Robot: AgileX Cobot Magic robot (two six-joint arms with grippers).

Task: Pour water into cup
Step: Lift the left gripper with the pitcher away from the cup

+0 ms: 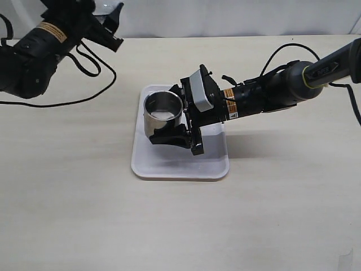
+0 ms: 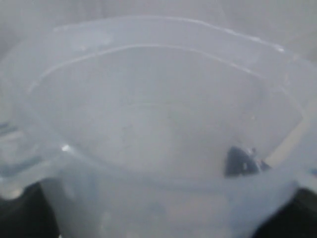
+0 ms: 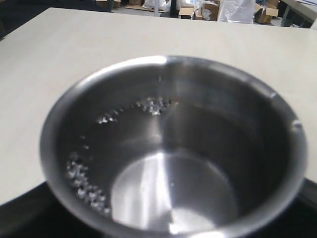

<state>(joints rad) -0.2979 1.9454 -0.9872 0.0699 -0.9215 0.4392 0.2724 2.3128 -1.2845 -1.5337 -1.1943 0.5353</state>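
Observation:
The steel cup (image 1: 163,113) is held above the white tray (image 1: 169,168), open end up. My right gripper (image 1: 164,116) is shut on the cup, one finger on each side of its body. In the right wrist view the cup (image 3: 173,148) fills the frame, with water droplets (image 3: 81,181) on its inner wall and a faint sheen at the bottom. My left gripper (image 1: 104,25) is raised at the far left corner, shut on a translucent plastic container (image 1: 107,7). That container (image 2: 158,124) fills the left wrist view. I cannot see water in it.
Black cables (image 1: 84,68) from the left arm lie on the table at the far left. The right arm (image 1: 271,93) reaches in from the right with its cable looping behind it. The table's far edge runs behind both arms.

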